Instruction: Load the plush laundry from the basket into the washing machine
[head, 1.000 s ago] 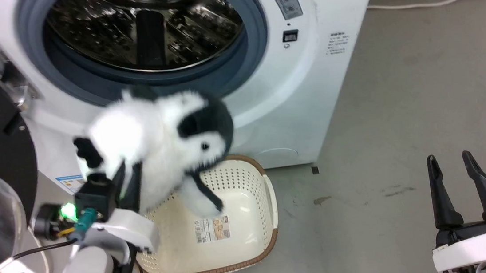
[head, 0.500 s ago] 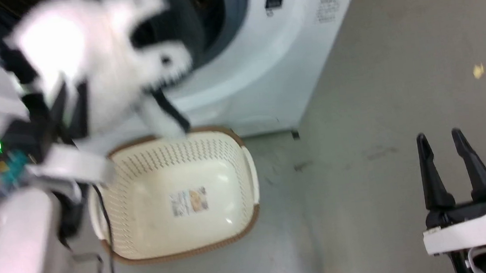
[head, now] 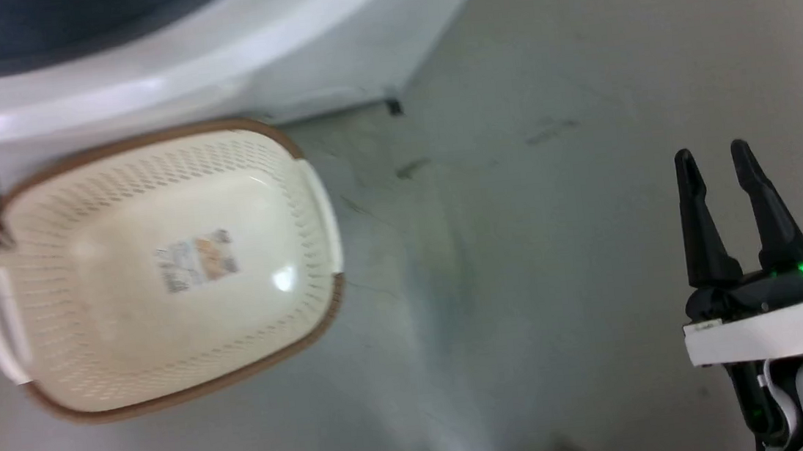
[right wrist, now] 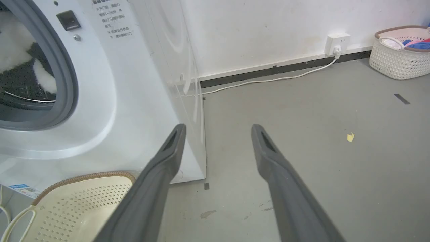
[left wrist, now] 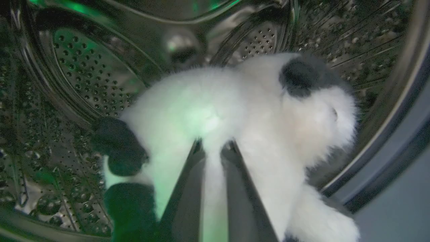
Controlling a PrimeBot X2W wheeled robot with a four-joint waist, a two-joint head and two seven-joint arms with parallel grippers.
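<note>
In the left wrist view the white-and-black panda plush [left wrist: 235, 111] hangs inside the washing machine's perforated steel drum [left wrist: 84, 70]. My left gripper [left wrist: 213, 148] is shut on the plush's white fur, pinching a fold between its dark fingers. White plush fur [right wrist: 13, 43] also shows through the washer's grey door seal [right wrist: 63, 67] in the right wrist view. The cream basket [head: 155, 264] sits on the floor in front of the washing machine [head: 207, 45], with nothing in it but its paper label. My right gripper [head: 715, 158] stands open over bare floor at the lower right.
A second white basket [right wrist: 399, 50] holding coloured clothes stands by the far wall. A white cable [right wrist: 268, 79] runs along the skirting to a wall socket [right wrist: 337, 42]. A small yellow scrap [right wrist: 350, 136] lies on the grey floor.
The left arm has carried the plush from above the basket and into the drum. The head camera has tilted down and right, so washer and basket have shifted in its view.
</note>
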